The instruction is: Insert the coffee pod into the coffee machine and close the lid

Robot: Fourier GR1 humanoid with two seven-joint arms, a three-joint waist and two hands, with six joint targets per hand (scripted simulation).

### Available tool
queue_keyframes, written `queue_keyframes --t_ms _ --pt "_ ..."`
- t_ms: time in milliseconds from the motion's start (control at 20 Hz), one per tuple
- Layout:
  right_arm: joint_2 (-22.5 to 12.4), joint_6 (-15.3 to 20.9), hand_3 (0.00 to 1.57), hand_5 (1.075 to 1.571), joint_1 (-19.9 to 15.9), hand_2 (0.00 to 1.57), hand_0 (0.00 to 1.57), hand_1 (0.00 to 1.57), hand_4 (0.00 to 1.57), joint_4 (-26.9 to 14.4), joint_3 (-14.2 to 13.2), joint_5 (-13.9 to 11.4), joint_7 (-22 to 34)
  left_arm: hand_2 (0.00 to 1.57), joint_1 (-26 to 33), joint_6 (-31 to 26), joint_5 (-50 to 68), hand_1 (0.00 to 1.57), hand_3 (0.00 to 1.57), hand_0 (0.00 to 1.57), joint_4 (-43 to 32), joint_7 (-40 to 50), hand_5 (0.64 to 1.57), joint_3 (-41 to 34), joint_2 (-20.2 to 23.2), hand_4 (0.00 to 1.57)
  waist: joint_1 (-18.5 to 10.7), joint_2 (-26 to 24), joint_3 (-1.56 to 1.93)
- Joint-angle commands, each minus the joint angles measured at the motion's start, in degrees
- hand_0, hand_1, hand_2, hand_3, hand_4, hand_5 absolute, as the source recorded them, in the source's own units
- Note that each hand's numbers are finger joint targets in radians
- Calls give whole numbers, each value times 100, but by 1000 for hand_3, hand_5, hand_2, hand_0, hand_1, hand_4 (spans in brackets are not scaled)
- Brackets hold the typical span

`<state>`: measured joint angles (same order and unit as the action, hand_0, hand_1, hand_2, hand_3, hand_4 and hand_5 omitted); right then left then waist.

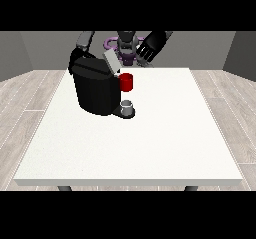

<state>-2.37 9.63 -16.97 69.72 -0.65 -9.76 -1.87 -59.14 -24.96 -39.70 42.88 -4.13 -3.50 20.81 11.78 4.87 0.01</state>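
standing at the upper left of the white table (150, 148), the black coffee machine (95, 90) has its grey lid (111, 62) tilted up. a red thing at the machine (127, 82) shows at its front, and a grey cup sits on the base below. the hand at the view's right (152, 45) hovers raised at top centre, fingers spread, holding nothing. the hand at the view's left is hidden behind the machine; its state cannot be told.
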Motion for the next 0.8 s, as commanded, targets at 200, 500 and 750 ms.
queue_keyframes --t_ms 200,500,750 --pt "-63 31 0 1571 -222 0 0 0 269 264 -16 -31 -239 1247 -722 -25 -47 1155 1266 1155 -118 13 1571 -265 493 484 412 663 0" --pt "-301 -204 0 1571 -853 0 0 0 0 419 -207 166 241 1290 -1188 -56 -50 1239 1248 1239 -328 132 1571 -421 658 479 575 1011 0" --pt "-42 201 0 1571 -954 0 0 0 100 559 50 -178 730 1286 -933 370 -219 1195 1247 1195 -434 98 1571 -268 280 487 596 989 -4"
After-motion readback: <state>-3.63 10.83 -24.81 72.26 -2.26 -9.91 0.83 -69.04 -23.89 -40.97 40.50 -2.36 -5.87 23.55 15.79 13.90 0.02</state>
